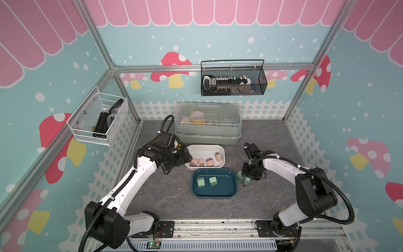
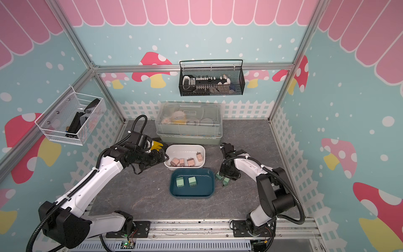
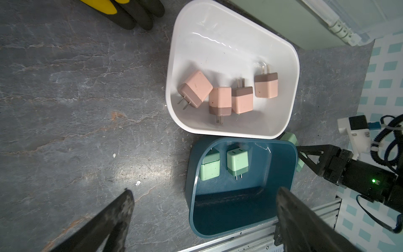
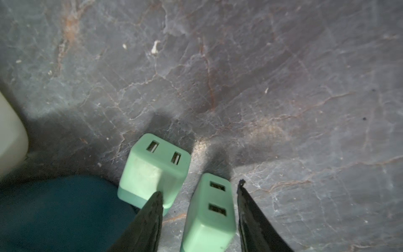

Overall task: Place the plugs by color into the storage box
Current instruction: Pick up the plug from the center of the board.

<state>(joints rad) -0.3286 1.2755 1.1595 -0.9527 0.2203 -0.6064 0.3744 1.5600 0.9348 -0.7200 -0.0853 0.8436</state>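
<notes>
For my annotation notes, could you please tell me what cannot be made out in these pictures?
Whether the right gripper already pinches the mint plug: right wrist view, bottom edge cuts off the contact.
Clear-lidded container contents: both top views, frosted lid blurs them.
Black mesh basket items: top views, too small behind mesh.

four pink plugs (image 1: 209, 162) in white box (image 1: 205, 145) — two green plugs (image 1: 200, 182) in teal box (image 1: 227, 187), other two (image 4: 152, 172) just beside it
</notes>
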